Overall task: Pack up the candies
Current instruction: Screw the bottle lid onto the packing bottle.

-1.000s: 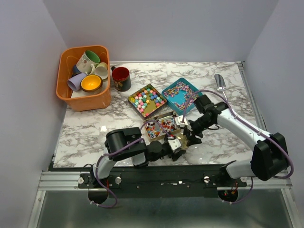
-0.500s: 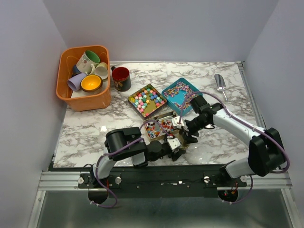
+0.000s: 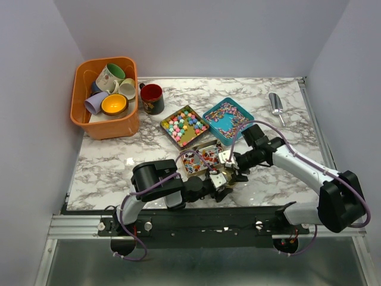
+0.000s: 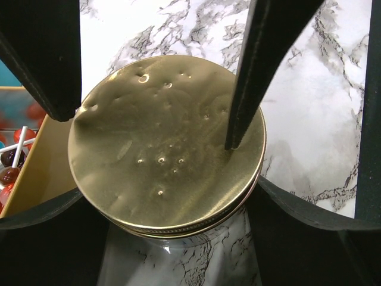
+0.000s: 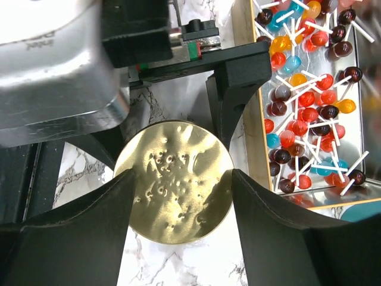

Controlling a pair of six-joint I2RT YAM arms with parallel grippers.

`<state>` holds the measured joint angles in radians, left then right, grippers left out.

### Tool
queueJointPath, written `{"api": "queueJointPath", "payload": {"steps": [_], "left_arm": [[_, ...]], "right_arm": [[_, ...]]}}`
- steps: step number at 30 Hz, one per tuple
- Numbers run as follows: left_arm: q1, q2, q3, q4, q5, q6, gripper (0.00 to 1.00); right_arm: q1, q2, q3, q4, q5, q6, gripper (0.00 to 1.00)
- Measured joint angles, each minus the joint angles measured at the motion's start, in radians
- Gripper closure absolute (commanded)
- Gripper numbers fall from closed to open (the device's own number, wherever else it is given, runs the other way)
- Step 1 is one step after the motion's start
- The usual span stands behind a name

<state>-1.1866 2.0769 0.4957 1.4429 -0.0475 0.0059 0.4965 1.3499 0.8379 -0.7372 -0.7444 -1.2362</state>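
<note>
The left hand (image 4: 168, 186) is clamped on the jar (image 4: 172, 255) below its gold lid (image 4: 161, 131). Its fingers (image 4: 47, 238) are set wide, one on each side of the glass. The jar stands upright on the bench (image 3: 113, 161), lid facing up, close to the near edge and about midway along it. The right hand (image 5: 180, 179) straddles the gold lid with its fingers (image 5: 71, 238) apart, one at each side of the rim; whether they press on the rim cannot be told. Compared with one second earlier, the right forearm (image 3: 297, 159) has swung toward the near edge with its hand at the lid as before, while the left hand, the jar and the tins have not moved. The candies (image 5: 309, 89) nearest the jar are lollipops in an open tin (image 5: 256, 164) just beside it on its far-left side. Their white sticks point in mixed directions, with no common long axis. More candies fill a square gold tin (image 3: 164, 123) and a teal tin (image 3: 206, 116) toward the middle of the bench.
</note>
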Motion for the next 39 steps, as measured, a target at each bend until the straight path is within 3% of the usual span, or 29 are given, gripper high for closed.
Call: {"api": "queueJointPath", "payload": {"steps": [8, 19, 39], "left_arm": [[0.001, 0.000, 0.000, 0.000, 0.004, 0.000, 0.19], [0.001, -0.006, -0.008, 0.001, 0.016, 0.012, 0.19], [0.018, -0.011, -0.019, 0.006, 0.042, 0.008, 0.19]], "right_arm": [[0.000, 0.017, -0.002, 0.008, -0.031, 0.017, 0.28], [-0.015, -0.006, 0.017, -0.019, 0.001, 0.049, 0.17], [-0.025, 0.043, 0.053, -0.094, 0.013, -0.012, 0.30]]}}
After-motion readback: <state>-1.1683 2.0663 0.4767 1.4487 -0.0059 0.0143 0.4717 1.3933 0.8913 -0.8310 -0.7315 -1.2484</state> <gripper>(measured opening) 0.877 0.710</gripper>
